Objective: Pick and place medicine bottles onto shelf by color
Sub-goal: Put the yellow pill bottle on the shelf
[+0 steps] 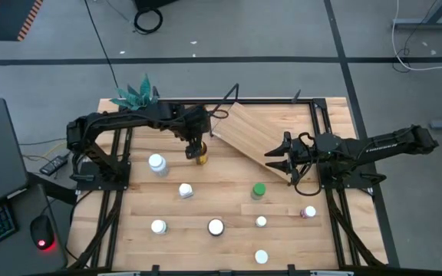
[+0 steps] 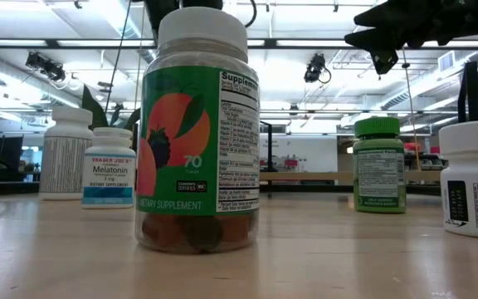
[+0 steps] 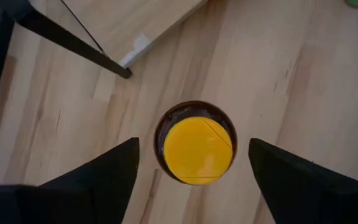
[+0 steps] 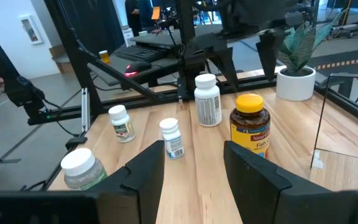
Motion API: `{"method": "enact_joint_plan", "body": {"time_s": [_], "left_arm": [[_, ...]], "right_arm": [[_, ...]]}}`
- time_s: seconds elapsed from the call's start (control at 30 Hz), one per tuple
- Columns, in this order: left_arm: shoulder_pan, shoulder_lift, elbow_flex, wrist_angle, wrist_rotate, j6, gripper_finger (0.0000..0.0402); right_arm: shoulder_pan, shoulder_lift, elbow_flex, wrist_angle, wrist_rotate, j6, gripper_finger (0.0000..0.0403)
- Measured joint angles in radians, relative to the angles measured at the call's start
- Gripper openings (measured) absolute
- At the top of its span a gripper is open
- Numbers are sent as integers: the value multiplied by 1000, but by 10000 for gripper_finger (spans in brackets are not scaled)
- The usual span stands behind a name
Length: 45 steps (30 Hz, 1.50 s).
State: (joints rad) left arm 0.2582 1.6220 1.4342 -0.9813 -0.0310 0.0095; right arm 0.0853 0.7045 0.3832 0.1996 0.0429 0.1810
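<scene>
The amber medicine bottle with a yellow cap (image 3: 197, 151) stands upright on its base on the tabletop, just off the lower edge of the tilted wooden shelf (image 1: 255, 130). My left gripper (image 3: 193, 148) hangs above it, pointing down and open. Its fingers stand on either side of the cap, clear of it. My right gripper (image 4: 194, 158) waits open and level at the table's right, near the shelf's lower right corner, with nothing between its fingers. Several white-capped bottles, a green-capped one (image 1: 258, 190) and a pinkish one (image 1: 309, 211) stand on the near half of the table.
A white pot with a green plant (image 1: 136, 96) stands at the far left corner. A large bottle with an orange and green label (image 2: 197, 133) stands near the front edge. Black frame rails (image 1: 113, 207) run along both sides of the table.
</scene>
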Motion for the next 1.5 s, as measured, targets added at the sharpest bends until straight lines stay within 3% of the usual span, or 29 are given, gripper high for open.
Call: {"method": "enact_joint_plan", "body": {"time_s": [0.3,0.73,0.97,1.27,1.5], "left_arm": [[0,93,-1,-4,3,-6,361],[2,147,-1,-27,0,-16,360],[7,147,-1,-35,-2,-31,323],[7,142,2,-39,3,-56,220],[8,143,2,-41,12,-82,217]], "right_arm": [[0,24,0,-8,0,0,174],[0,35,0,-16,0,0,174],[0,35,0,-17,0,1,174],[0,35,0,-18,0,22,173],[0,35,0,-13,0,30,172]]}}
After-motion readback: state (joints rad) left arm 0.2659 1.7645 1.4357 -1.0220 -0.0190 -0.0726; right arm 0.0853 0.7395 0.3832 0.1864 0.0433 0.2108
